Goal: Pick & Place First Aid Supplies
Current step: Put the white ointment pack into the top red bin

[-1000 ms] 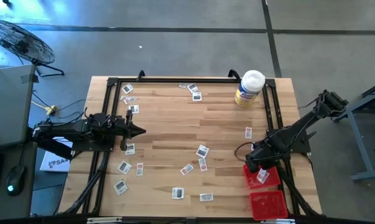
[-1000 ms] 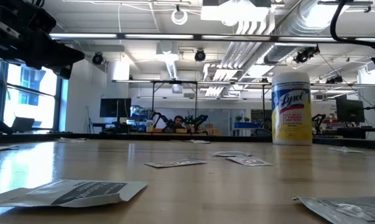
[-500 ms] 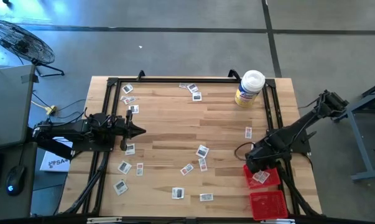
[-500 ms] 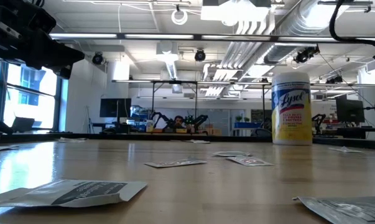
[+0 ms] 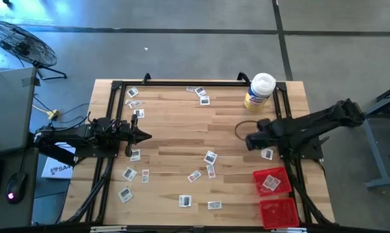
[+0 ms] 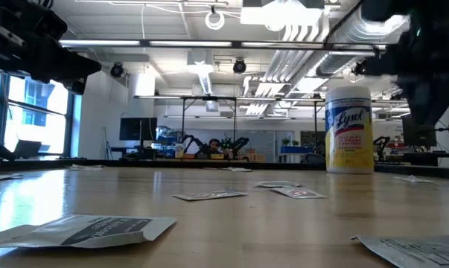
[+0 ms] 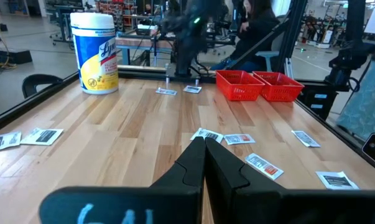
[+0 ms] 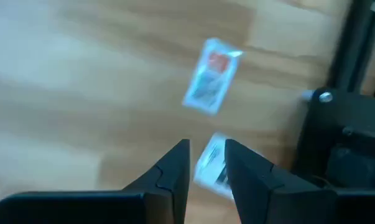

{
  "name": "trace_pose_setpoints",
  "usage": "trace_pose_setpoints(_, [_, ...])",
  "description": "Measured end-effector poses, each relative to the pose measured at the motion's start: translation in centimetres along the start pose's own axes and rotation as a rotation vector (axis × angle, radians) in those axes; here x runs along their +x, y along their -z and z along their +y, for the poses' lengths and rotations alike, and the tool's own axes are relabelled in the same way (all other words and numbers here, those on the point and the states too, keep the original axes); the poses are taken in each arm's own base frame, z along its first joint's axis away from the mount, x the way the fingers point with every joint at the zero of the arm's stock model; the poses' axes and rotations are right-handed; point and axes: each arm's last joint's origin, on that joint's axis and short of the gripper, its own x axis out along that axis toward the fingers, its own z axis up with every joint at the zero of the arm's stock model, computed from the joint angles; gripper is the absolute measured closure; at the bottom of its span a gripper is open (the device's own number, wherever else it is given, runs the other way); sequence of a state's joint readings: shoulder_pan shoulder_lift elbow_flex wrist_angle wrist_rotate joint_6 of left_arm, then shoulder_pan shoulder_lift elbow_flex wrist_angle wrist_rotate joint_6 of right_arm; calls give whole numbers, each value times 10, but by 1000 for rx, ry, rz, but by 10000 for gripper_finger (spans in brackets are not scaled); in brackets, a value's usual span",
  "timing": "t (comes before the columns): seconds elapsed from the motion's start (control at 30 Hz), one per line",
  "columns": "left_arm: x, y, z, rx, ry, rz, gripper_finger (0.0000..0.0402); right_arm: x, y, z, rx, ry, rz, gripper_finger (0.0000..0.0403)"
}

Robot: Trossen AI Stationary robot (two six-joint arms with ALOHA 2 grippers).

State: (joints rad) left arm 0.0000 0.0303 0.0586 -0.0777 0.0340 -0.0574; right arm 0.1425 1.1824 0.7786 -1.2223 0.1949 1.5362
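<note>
The first aid supplies are small white-grey packets (image 5: pixel 209 157) lying flat and scattered over the wooden table; one packet (image 5: pixel 270 184) lies in the nearer-to-centre red tray (image 5: pixel 260 176). My right gripper (image 5: pixel 249 141) hovers open over the table's right part, above two packets (image 8: pixel 212 78) (image 8: pixel 207 163); the second shows in the gap between its fingers, on the wood below. My left gripper (image 5: pixel 147 136) waits shut above the table's left side, its fingertips closed together in the left wrist view (image 7: pixel 204 144).
A yellowish white-lidded jar (image 5: pixel 259 90) stands at the far right corner. A second red tray (image 5: pixel 277 212) sits at the near right corner. A black rail frame (image 5: pixel 285 116) runs along the table's edges. Bare wood lies in the table's middle.
My right gripper has swung away from above the red tray toward the table's far edge and a little toward the left, and now hangs over the packets beside the right rail. The packet in the tray has stayed put. The left arm has kept still.
</note>
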Motion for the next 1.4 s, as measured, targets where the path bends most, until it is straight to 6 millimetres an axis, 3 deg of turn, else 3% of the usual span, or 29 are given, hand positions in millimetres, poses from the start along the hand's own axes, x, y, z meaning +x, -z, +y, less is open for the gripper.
trace_pose_setpoints(0.1, [0, 0, 0, 0, 0, 0, 400, 28, -13, -10, 100, 59, 4, 300])
trace_pose_setpoints(0.33, [0, 0, 0, 0, 0, 0, 400, 62, -43, -13, 168, -25, -39, 275])
trace_pose_setpoints(0.6, [0, 0, 0, 0, 0, 0, 400, 88, -48, -32, 243, 33, -24, 275])
trace_pose_setpoints(0.97, [0, 0, 0, 0, 0, 0, 400, 94, -48, -29, 245, -53, 6, 302])
trace_pose_setpoints(1.4, [0, 0, 0, 0, 0, 0, 400, 78, -51, -22, 146, -120, 91, 304])
